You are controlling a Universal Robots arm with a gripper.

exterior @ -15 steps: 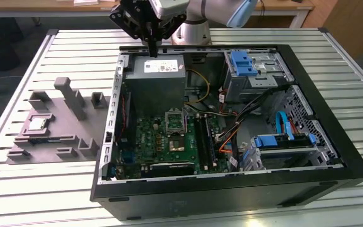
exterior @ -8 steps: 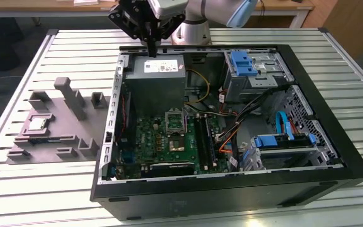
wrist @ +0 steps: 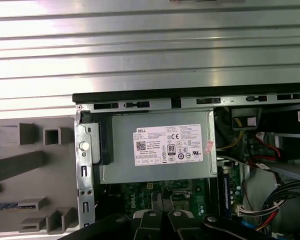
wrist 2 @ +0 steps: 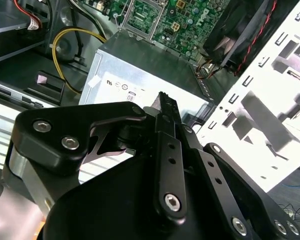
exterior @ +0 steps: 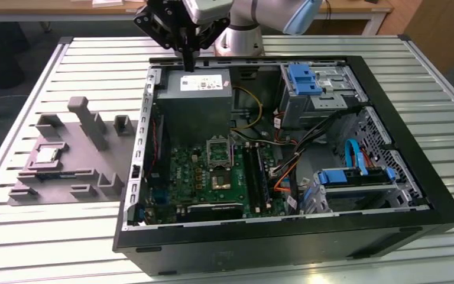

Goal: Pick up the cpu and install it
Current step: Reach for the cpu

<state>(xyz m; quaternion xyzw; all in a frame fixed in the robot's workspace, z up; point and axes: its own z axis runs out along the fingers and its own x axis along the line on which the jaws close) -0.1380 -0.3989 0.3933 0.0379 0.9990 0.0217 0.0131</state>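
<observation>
**One empty pincer, well apart from the cpu**

The pincer hangs over the power supply at the rim of the computer case. Its fingers are drawn narrow together with nothing between them, as both wrist views also show. The cpu lies flat in a recess of the grey tray on the desk. It is on the exterior view's left, outside the case and untouched. The socket on the motherboard appears unfilled. To do the pick-up well, I judge the fingers must spread before reaching the cpu. They should meet it squarely from above and close on its thin rim, clear of the tray's raised blocks.
</observation>
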